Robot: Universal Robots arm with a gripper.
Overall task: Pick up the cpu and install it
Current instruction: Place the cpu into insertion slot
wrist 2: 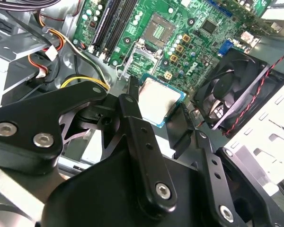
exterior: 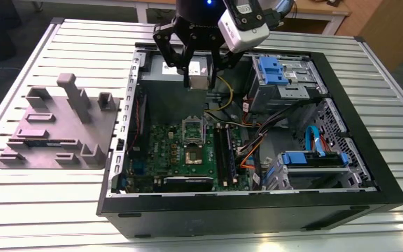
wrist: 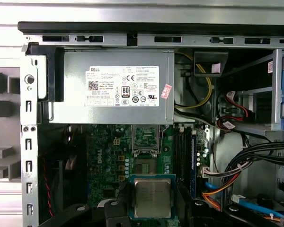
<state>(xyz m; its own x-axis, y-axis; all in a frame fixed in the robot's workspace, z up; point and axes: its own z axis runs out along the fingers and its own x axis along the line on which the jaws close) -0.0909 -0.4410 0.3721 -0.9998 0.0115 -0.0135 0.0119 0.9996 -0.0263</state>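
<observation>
Gripper (exterior: pixel 200 80) pinches the cpu (wrist: pixel 152 197) by its edges, hovering over the open computer case (exterior: pixel 243 215) near the power supply (wrist: pixel 109 87). In both wrist views the cpu's metal top faces the camera. It hangs above the motherboard (exterior: pixel 161 152), apart from the open socket (wrist: pixel 144 166); the grey tray (exterior: pixel 54 131) sits outside the case on the exterior view's left.

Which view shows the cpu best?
The first wrist view: the cpu faces the camera squarely, metal top plain. The second wrist view shows it slanted, partly hidden; the exterior view shows it small in the claw.
</observation>
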